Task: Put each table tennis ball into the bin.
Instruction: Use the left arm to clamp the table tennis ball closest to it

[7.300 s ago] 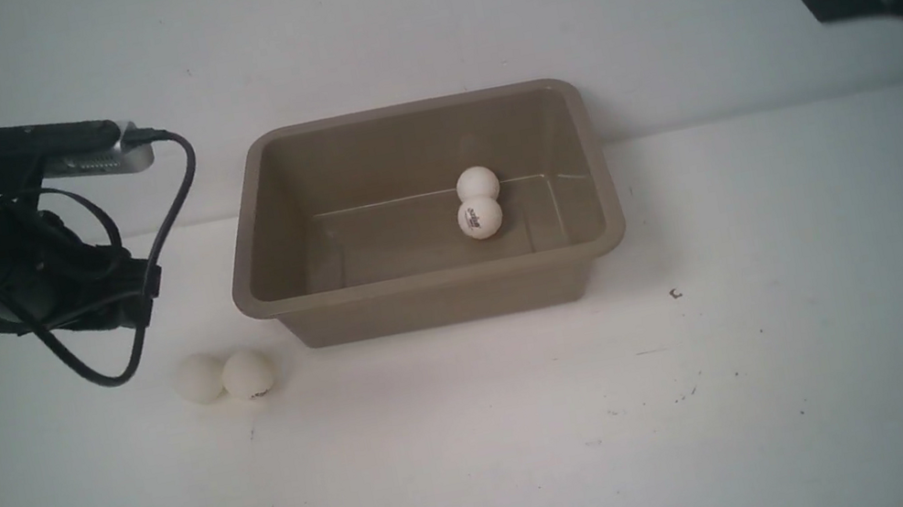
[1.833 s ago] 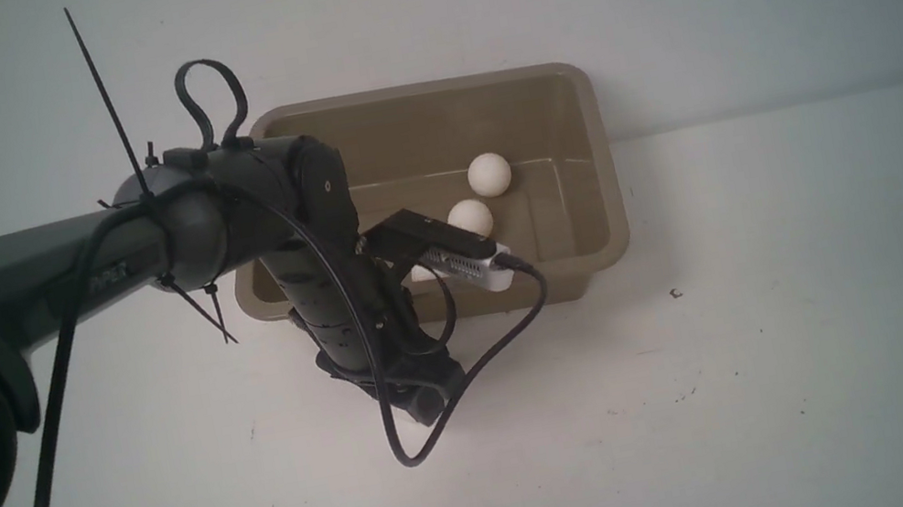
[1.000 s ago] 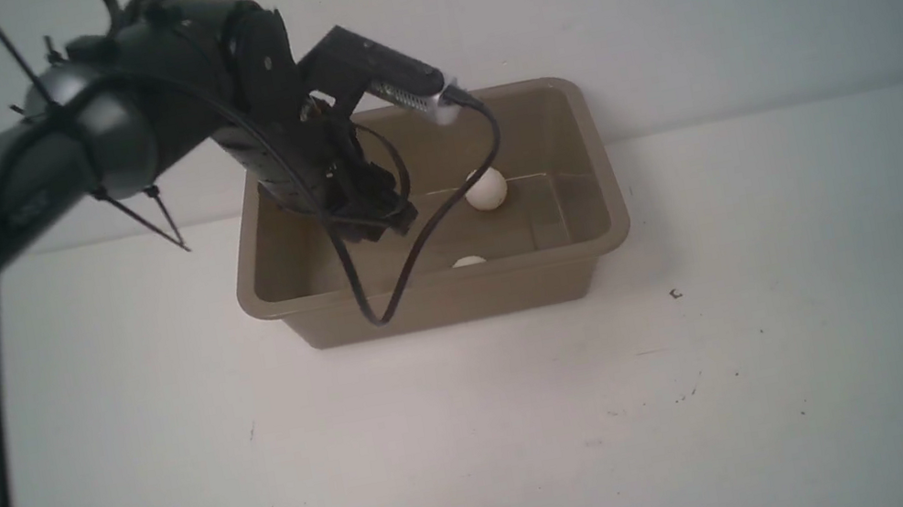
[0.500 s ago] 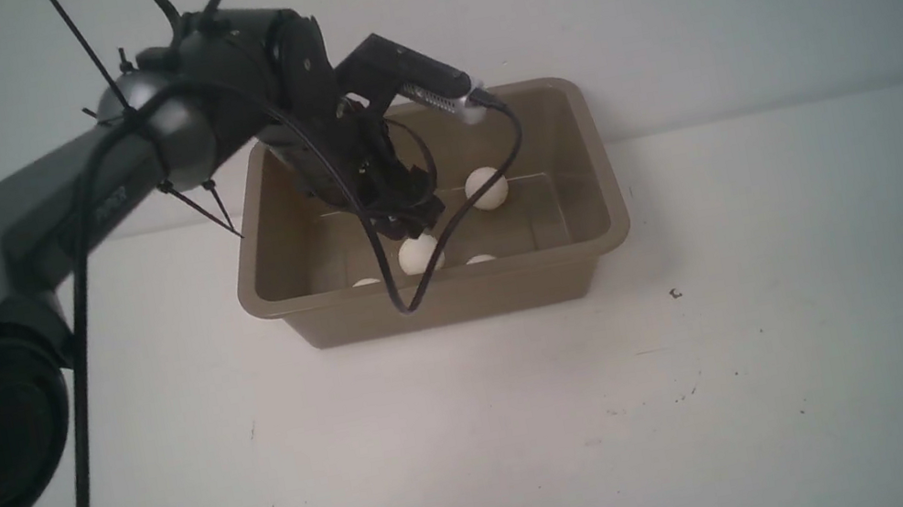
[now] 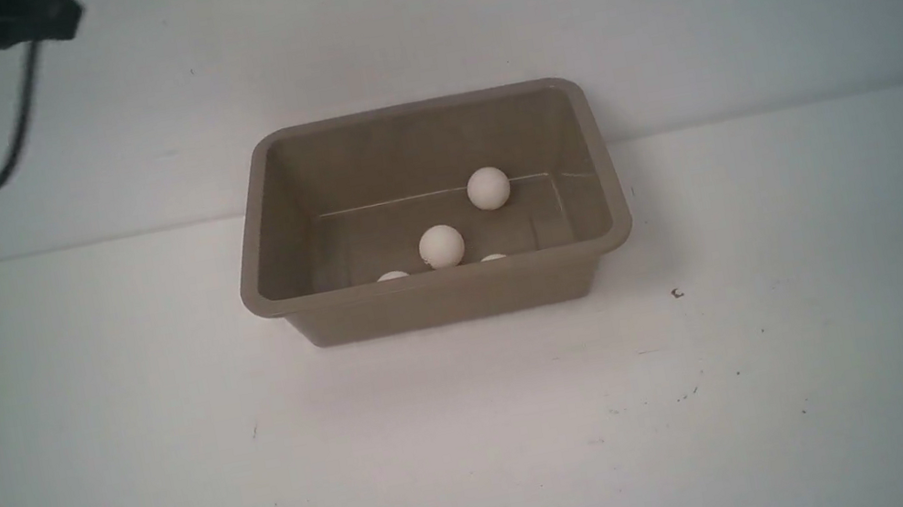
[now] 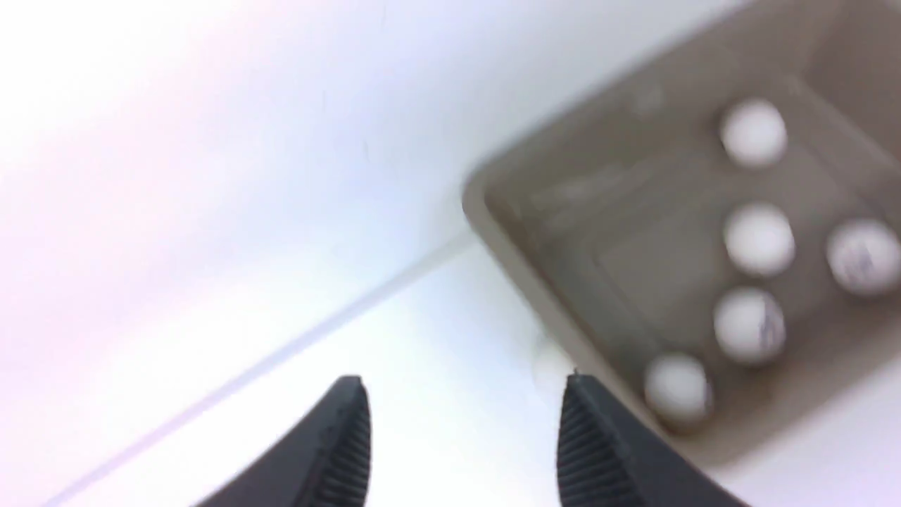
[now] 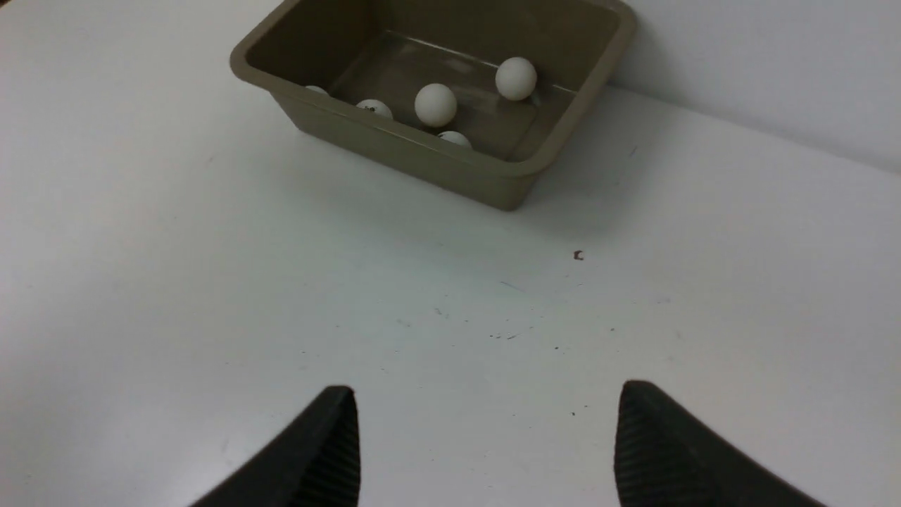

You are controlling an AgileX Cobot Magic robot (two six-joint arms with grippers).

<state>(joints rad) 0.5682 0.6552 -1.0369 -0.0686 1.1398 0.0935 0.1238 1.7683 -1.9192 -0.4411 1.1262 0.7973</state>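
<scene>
The taupe-brown bin [image 5: 441, 297] stands at the back middle of the white table. Several off-white table tennis balls lie inside it: one at the back [image 5: 488, 188], one in the middle [image 5: 442, 246], two half hidden behind the near wall [image 5: 392, 275]. The left wrist view, blurred, shows the bin [image 6: 521, 232] with the balls [image 6: 759, 239] in it. My left gripper [image 6: 461, 384] is open and empty, high up beside the bin. My right gripper [image 7: 486, 391] is open and empty over the table, well short of the bin [image 7: 422, 151].
A dark piece of my left arm with its cable [image 5: 2, 21] shows at the top left of the front view. A small dark speck [image 5: 677, 294] lies on the table right of the bin. A white wall stands right behind the bin.
My left arm has pulled away from over the bin, up and to the left. The ball under its jaws half a second ago now lies in the bin.
</scene>
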